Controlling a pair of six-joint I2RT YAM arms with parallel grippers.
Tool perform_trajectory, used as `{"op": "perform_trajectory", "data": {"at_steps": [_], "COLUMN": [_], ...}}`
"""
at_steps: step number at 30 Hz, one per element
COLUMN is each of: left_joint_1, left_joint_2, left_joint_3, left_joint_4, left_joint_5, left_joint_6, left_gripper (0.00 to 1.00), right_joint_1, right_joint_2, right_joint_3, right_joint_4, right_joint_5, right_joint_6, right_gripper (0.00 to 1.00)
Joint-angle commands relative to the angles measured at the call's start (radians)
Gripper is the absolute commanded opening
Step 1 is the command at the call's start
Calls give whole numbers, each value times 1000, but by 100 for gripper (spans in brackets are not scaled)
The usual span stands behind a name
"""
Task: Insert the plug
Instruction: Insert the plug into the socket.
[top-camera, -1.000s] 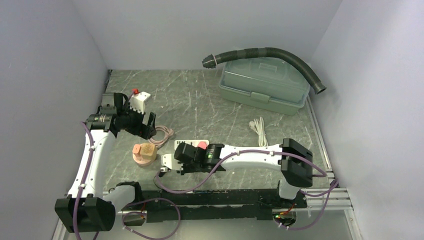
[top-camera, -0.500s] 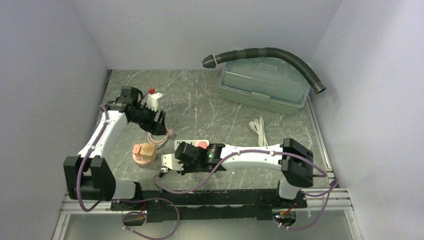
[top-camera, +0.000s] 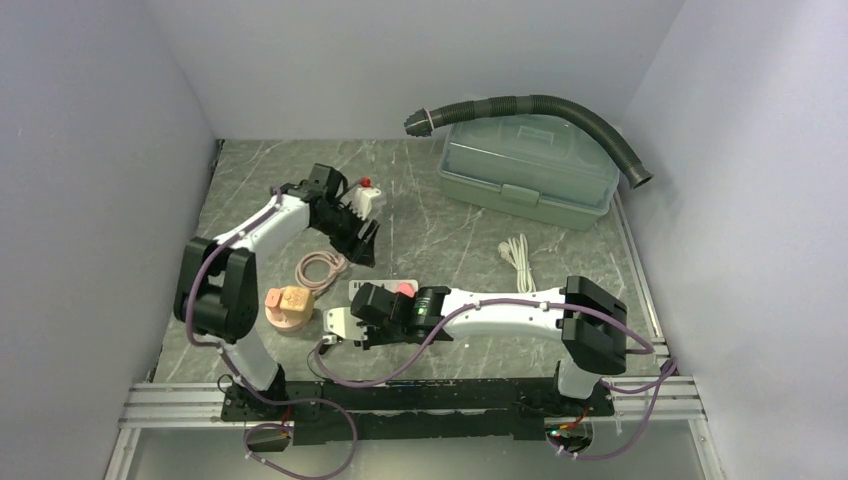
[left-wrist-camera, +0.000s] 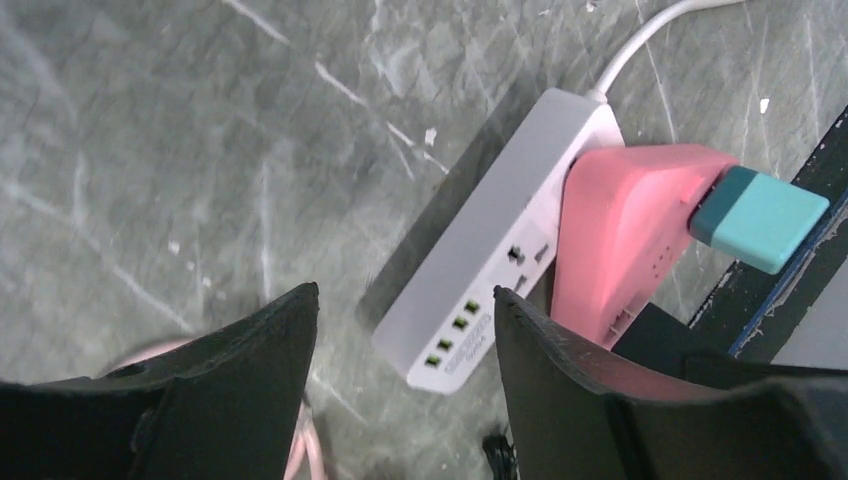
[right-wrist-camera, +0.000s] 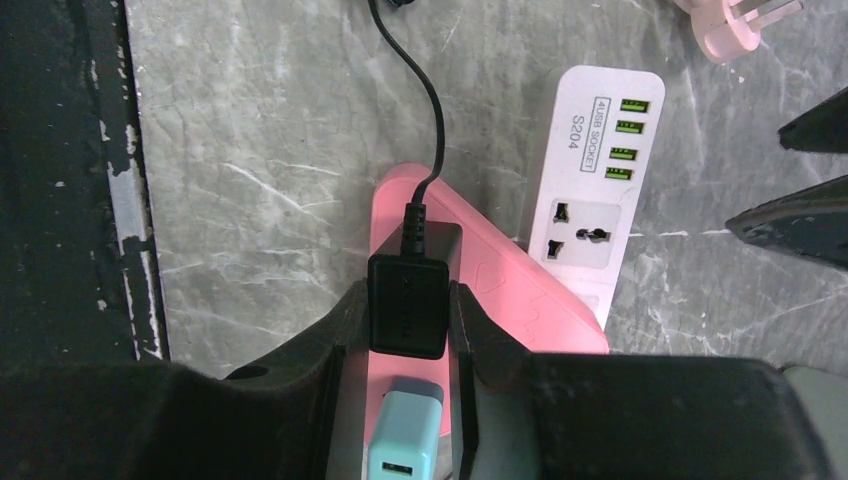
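Reaching low toward nine o'clock on its outstretched arm, the right gripper (right-wrist-camera: 407, 335) is pinching the black plug (right-wrist-camera: 405, 290) in narrow jaws over the pink socket block (right-wrist-camera: 520, 300). The left gripper (left-wrist-camera: 402, 300), its arm stretching toward one o'clock, is hovering open and empty above the white power strip (left-wrist-camera: 500, 240).

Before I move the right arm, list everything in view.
power strip: one, white, table centre
pink socket block: one, pink, against the power strip
charger: one, teal, on the pink socket block
black plug: one, black, gripped over the pink socket block
cable coil: one, pink, left of the power strip
peach block: one, peach, near left
cable bundle: one, white, right of centre
lidded box: one, grey-green, far right
corrugated hose: one, black, across the lidded box
left arm: white and black, jaws open, empty
right arm: same colours, jaws shut on the black plug
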Motion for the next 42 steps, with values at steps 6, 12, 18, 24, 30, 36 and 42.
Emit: {"op": "perform_trajectory", "data": {"at_steps": [6,12,18,24,30,36,42], "left_joint_1": [-84,-116,-126,-128,-128,-96,-36], "left_joint_2": [111,116,105,89,40,-11,-74], "left_joint_3": [76,42,-4,-29,-13,40,142], "left_joint_4": [33,21,45,58,54,28,-33], "left_joint_5": [65,70,73,66,29,-10,-14], "left_joint_6": [56,91,90,89,69,62,47], "left_gripper": [56,48,44,43,56,76,99], "right_joint_1": [-10,-15,-15,-15,-17,-33,-38], "right_joint_2": [-13,-17,22,34,2,-18,-61], "right_joint_3": [-113,-148,-126,-130,-117,-72,-7], "right_joint_4": [37,64,30,17,60,112,110], "right_joint_5": [-61,-71,-91,-89,-60,-23,-19], "right_joint_6": [37,44,34,42,62,68,75], "right_gripper": [0,0,0,4,35,99,100]}}
